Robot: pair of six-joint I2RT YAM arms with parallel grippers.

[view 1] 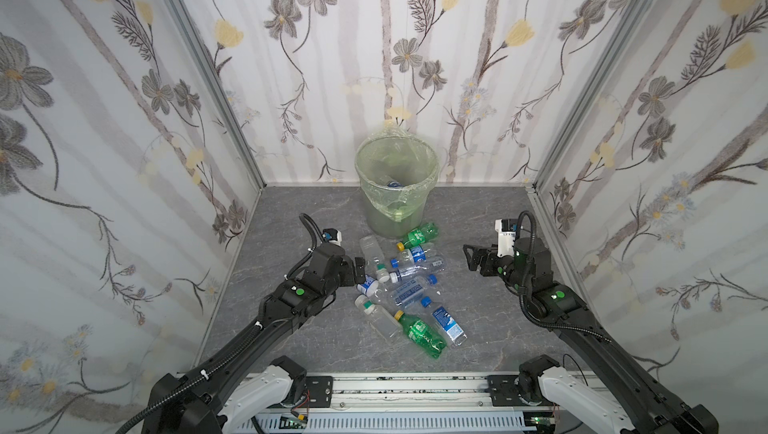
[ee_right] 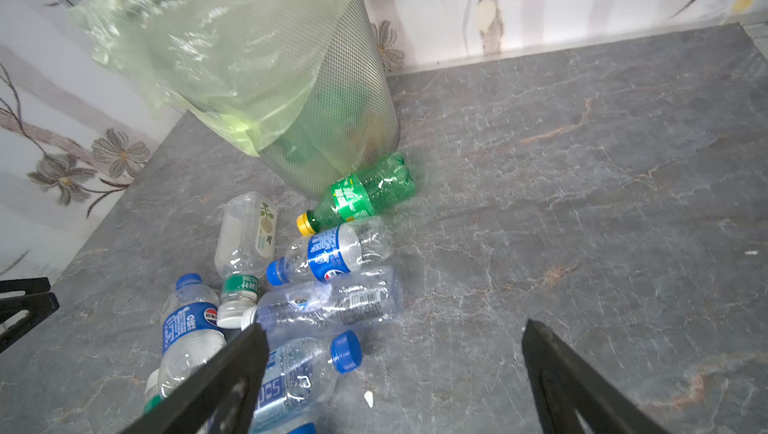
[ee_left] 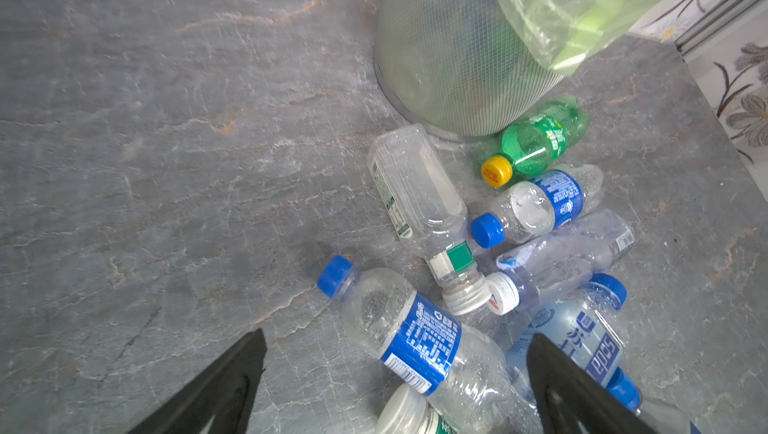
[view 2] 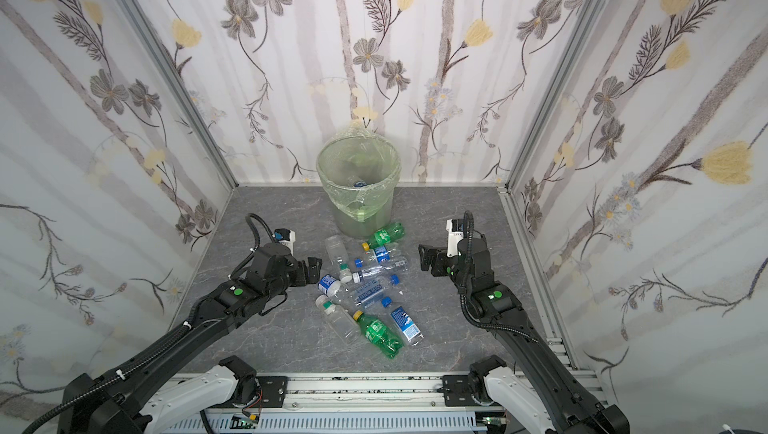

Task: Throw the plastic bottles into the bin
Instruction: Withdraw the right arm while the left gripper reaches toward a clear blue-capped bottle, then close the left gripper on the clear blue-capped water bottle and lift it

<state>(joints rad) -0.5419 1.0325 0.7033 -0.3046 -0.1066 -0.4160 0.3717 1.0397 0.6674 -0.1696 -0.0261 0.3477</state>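
Bin (view 1: pixel 376 211): stands at the back of the grey table (view 1: pixel 490 219), close to the rear wall. A light-green liner (ee_right: pixel 232 57) is folded over its rim, and at least 1 blue-capped bottle (view 1: pixel 392 183) lies inside.
Plastic bottles (view 1: pixel 405 286): 9 lie on their sides in a loose pile in front of the bin, between the 2 arms.
Far green bottle (view 1: pixel 419 235): yellow cap, right against the bin's base.
Near green bottle (view 1: pixel 419 334): at the pile's front edge.
Left gripper (ee_left: pixel 397 342): jaws wide apart, holding nothing, at the pile's left edge. A blue-labelled bottle (ee_left: pixel 419 353) lies under the gap.
Right gripper (ee_right: pixel 395 328): jaws wide apart, empty, just right of the pile, mostly above bare table.
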